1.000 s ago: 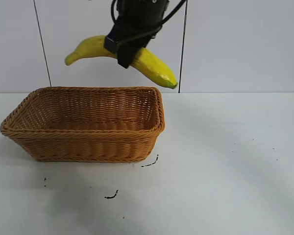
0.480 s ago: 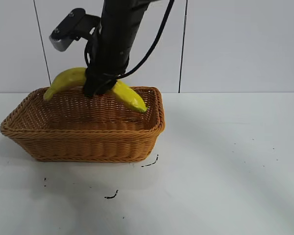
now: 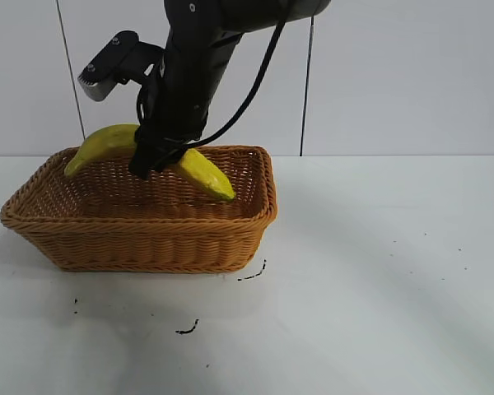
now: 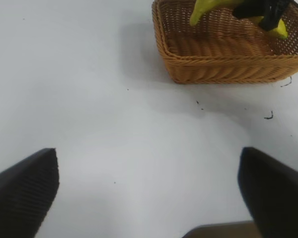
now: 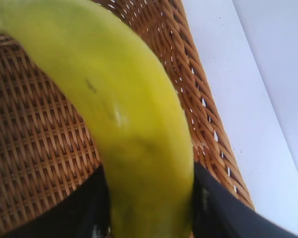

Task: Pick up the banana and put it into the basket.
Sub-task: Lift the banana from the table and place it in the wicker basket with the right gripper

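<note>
Yellow banana [image 3: 199, 171] hangs low inside the wicker basket [image 3: 140, 247] at the left of the white counter [image 3: 379, 271], the right gripper [image 3: 152, 156] jaws closed around its middle. The left gripper [image 4: 149, 198] jaws stand wide apart, holding nothing.

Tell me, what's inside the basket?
Inside the basket hangs the banana, with the right claw around its middle. One end pokes above the rim. Below it is bare woven wicker. The near wall hides part of the floor, so anything lying there cannot be seen.
</note>
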